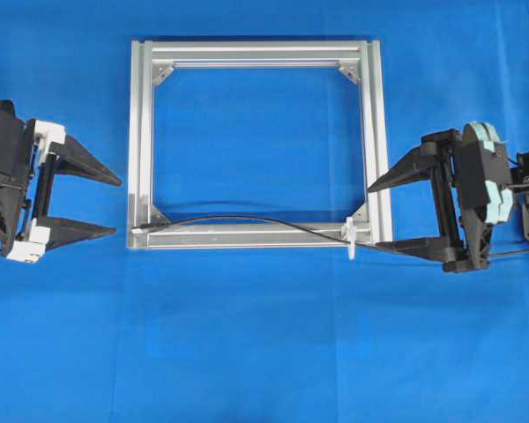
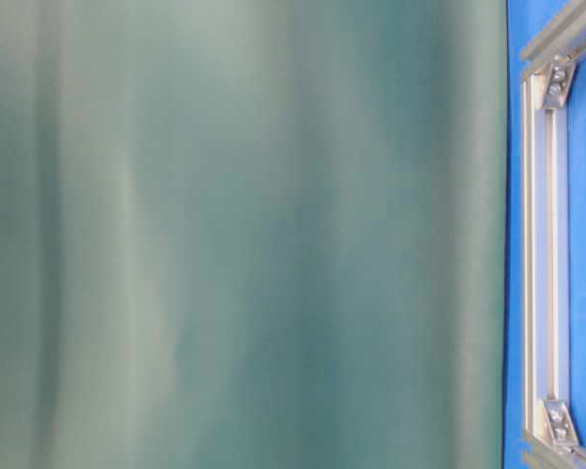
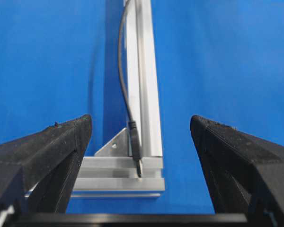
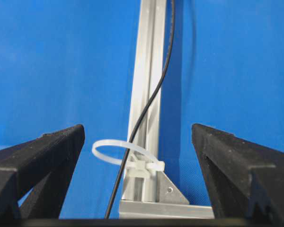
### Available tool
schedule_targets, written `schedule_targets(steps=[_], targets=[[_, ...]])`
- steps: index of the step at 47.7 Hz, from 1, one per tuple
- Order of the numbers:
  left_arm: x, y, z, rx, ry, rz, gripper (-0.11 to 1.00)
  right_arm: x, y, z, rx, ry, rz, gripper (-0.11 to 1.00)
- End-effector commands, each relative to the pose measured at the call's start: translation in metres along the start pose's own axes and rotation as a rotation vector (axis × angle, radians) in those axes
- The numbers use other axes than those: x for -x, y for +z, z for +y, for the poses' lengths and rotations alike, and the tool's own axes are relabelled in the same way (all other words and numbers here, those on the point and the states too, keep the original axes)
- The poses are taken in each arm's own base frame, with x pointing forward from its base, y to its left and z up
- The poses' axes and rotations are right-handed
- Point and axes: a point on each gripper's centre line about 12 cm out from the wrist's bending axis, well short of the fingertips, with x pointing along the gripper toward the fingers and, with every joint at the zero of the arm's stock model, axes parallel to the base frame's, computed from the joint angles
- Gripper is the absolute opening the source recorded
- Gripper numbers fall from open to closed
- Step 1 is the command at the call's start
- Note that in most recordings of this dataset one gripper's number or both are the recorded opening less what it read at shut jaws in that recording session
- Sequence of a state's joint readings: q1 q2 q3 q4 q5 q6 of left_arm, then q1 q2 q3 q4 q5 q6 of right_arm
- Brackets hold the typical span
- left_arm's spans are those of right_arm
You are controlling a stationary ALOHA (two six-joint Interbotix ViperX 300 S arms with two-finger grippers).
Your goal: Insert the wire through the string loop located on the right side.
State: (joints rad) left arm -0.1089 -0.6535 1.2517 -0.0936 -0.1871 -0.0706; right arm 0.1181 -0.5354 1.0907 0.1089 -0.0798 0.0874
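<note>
A silver aluminium frame point(image 1: 258, 145) lies flat on the blue table point(image 1: 264, 352), a plain rectangle with small triangular brackets in its corners. The wire point(image 1: 247, 220) runs along the frame's near rail: its dark plug tip sits at the near left corner, the cable arcs slightly up over the rail towards the right, then trails off the frame past the near right corner and on under the right arm.

From the right wrist view the string loop point(image 4: 125, 153) is plain to see, a thin white band fixed to the rail just beside the corner bracket, curling out to one side. The wire point(image 4: 146, 113) passes through that loop, crossing the band and carrying on down towards the camera.

The left tool point(image 1: 115, 207) hangs just off the frame's left side, fingers spread wide, gripping nothing. In its wrist view the plug tip point(image 3: 136, 151) rests on the corner of the frame between the two open fingers, apart from both. The right tool point(image 1: 375, 216) sits just off the right side, also spread wide and empty; its near finger lies close to the trailing wire, though I cannot tell whether they touch.
</note>
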Motion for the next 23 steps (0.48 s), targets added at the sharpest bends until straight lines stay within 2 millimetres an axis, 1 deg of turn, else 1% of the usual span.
schedule_targets(steps=[1,23], targets=[[-0.0011,0.0092,0.0016,0.001,0.009,-0.023,0.81,0.0006,0.0069,0.0005,0.002,0.001,-0.02,0.9],[-0.0018,0.0088,0.0044,0.009,0.02,-0.02,0.81,0.0,0.0071,0.0006,0.0,0.001,-0.02,0.9]])
